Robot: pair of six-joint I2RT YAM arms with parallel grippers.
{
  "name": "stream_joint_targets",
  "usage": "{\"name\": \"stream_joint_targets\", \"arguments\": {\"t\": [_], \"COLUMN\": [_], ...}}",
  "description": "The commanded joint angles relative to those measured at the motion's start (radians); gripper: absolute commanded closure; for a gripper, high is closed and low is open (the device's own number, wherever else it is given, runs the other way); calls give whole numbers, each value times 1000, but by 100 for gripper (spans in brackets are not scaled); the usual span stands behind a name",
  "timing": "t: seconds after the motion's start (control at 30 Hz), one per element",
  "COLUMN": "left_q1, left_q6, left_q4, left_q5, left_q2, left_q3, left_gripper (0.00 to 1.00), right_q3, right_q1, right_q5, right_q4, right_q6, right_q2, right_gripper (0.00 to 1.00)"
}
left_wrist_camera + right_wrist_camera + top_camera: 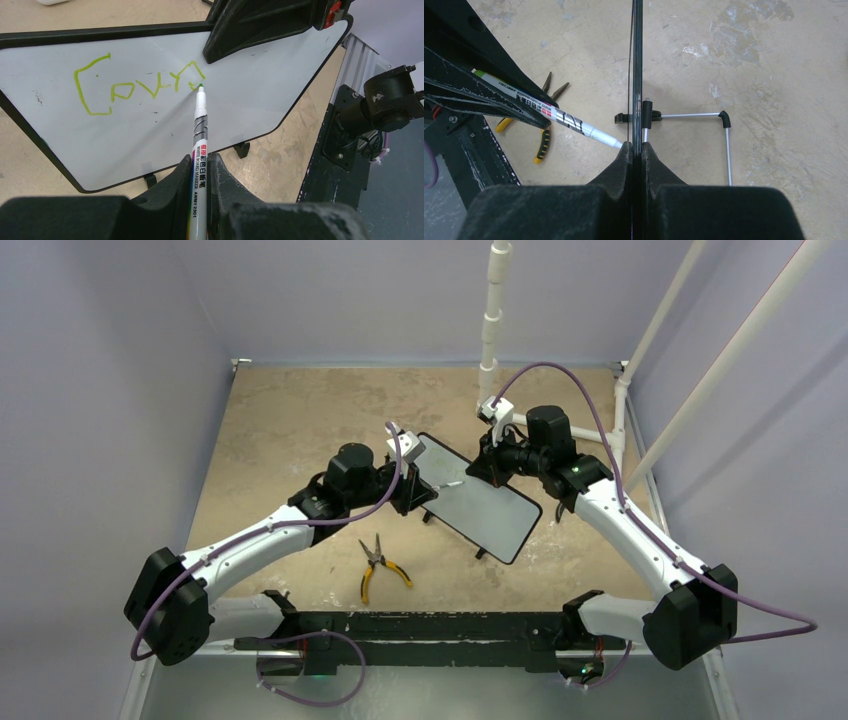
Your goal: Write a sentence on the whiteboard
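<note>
The whiteboard [485, 508] stands tilted on the table's middle, its face [150, 130] towards my left wrist camera. One row of green scrawl, the sentence [135, 87], runs across its upper part. My left gripper [201, 161] is shut on a white-and-grey marker [200, 125]. The marker's green tip meets the board at the right end of the scrawl. My right gripper [637, 146] is shut on the board's upper edge, seen edge-on as a thin black line [637, 70]. From that side the marker [574, 122] reaches the board from the left. From above, both grippers [415, 485] [492, 465] flank the board.
Yellow-handled pliers [378, 565] lie on the table near the arm bases, also in the right wrist view [541, 135]. The board's wire stand [724, 140] sticks out behind it. A white pipe [493, 320] rises at the back. Walls enclose the table.
</note>
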Motion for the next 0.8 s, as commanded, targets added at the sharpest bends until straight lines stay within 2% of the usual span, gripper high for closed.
{"name": "stream_joint_targets", "arguments": {"t": [0.0, 0.77], "left_q1": [2, 2], "left_q6": [-19, -15], "left_q4": [75, 57], "left_q5": [6, 4], "left_q2": [-5, 12], "left_q3": [46, 35], "left_gripper": [100, 100], "right_q3": [3, 3], "right_q1": [5, 5], "right_q5": [-28, -25], "right_q4": [19, 17], "right_q6": [2, 2], "right_q2": [-1, 5], "right_gripper": [100, 100]}}
